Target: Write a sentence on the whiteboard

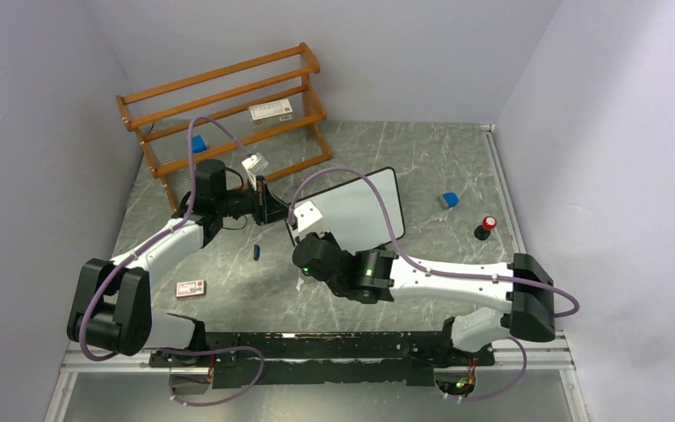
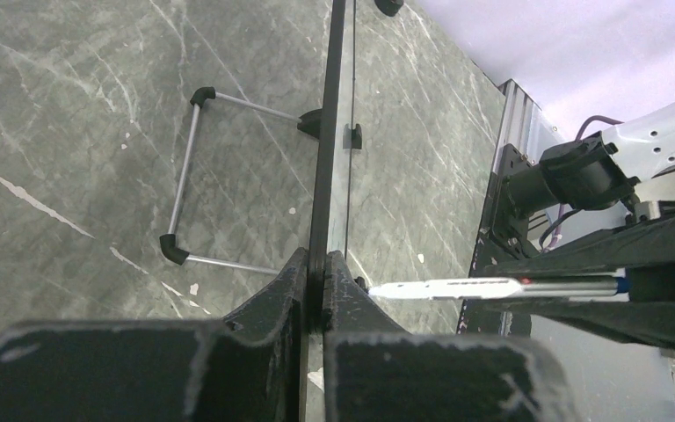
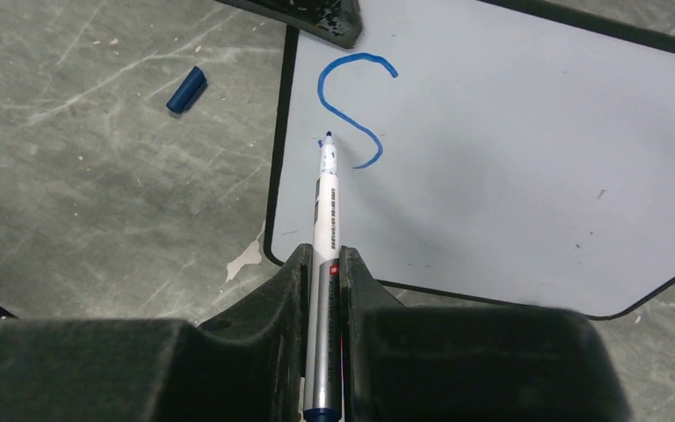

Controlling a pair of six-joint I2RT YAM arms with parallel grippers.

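Note:
The whiteboard [image 1: 356,204] stands tilted on the table; its face shows in the right wrist view [image 3: 510,167]. In the left wrist view it shows edge-on [image 2: 329,132], with its wire feet [image 2: 186,176] behind. Of the sentence only a blue "S" [image 3: 352,105] is on the board, near its left edge. My left gripper [image 1: 281,209] is shut on the board's left edge [image 2: 325,264]. My right gripper [image 1: 301,233] is shut on a white marker [image 3: 327,220]. The marker's blue tip is at the board just left of the lower part of the "S". The marker also shows in the left wrist view [image 2: 457,287].
The marker's blue cap [image 1: 256,252] lies on the table left of the board [image 3: 186,90]. A wooden rack [image 1: 228,105] stands at the back left. A small red-and-white box [image 1: 191,288], a blue object [image 1: 447,200] and a red-topped black object [image 1: 485,227] lie around.

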